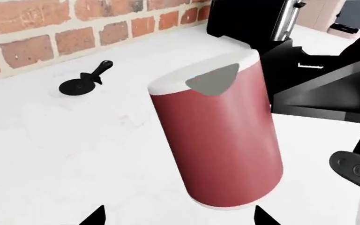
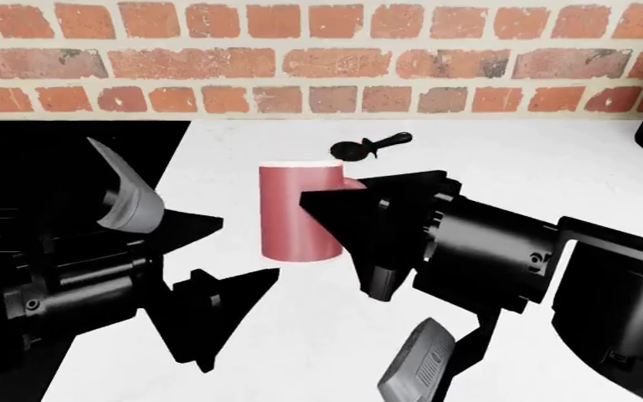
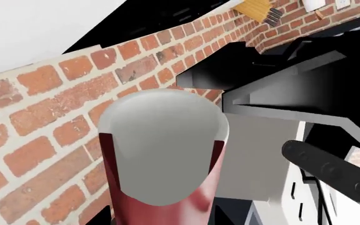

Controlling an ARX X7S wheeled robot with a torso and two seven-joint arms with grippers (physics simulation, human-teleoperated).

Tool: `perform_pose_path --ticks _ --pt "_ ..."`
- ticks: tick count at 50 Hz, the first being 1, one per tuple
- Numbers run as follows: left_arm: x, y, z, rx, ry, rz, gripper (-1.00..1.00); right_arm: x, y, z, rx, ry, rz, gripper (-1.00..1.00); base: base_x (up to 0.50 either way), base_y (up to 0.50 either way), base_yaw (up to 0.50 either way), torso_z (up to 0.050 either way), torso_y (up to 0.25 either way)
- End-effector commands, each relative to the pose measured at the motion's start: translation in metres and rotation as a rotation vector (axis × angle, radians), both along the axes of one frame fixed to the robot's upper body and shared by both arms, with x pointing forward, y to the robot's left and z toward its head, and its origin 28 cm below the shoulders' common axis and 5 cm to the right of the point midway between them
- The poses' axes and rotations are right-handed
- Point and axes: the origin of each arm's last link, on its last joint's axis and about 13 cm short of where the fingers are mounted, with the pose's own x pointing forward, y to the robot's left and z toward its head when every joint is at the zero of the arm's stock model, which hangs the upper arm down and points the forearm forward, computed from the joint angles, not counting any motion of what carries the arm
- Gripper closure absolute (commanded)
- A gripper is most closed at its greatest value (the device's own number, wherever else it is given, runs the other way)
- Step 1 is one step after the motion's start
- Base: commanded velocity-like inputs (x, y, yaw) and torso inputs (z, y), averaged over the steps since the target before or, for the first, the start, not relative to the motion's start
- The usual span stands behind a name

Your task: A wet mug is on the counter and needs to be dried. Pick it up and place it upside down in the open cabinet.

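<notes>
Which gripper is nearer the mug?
Right. The right gripper is against the mug, apparently straddling it; the left gripper sits open, short of it.

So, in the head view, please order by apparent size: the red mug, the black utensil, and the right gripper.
1. The right gripper, largest, though it is nearest the camera, which inflates it.
2. The red mug, held above the white counter.
3. The black utensil, clearly smallest, lying farther back.
</notes>
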Motion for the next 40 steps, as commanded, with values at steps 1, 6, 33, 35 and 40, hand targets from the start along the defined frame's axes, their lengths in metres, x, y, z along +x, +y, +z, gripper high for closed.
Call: perform_pose_path --ticks 1,6,33,35,40 --pt "0.005 -0.001 0.006 0.009 0.012 -0.028 -1.00 -0.002 0.004 -0.002 -0.020 -0.037 0.039 1.00 0.00 0.00 0.00 0.000 0.000" --pt "0.005 -0.003 0.007 -0.034 0.004 -0.051 -1.00 -0.003 0.004 -0.003 -0.016 -0.038 0.041 1.00 0.00 0.00 0.00 0.000 0.000" --pt "0.014 -0.015 0.015 -0.310 -0.045 -0.148 -1.00 -0.004 0.004 -0.007 -0.006 -0.042 0.055 1.00 0.00 0.00 0.00 0.000 0.000" --pt "0.015 -0.016 0.016 -0.326 -0.045 -0.152 -1.00 -0.003 0.004 -0.009 -0.004 -0.041 0.057 1.00 0.00 0.00 0.00 0.000 0.005" --pt "0.016 -0.017 0.016 -0.345 -0.044 -0.157 -1.00 -0.002 0.005 -0.013 -0.001 -0.035 0.063 1.00 0.00 0.00 0.00 0.000 0.000"
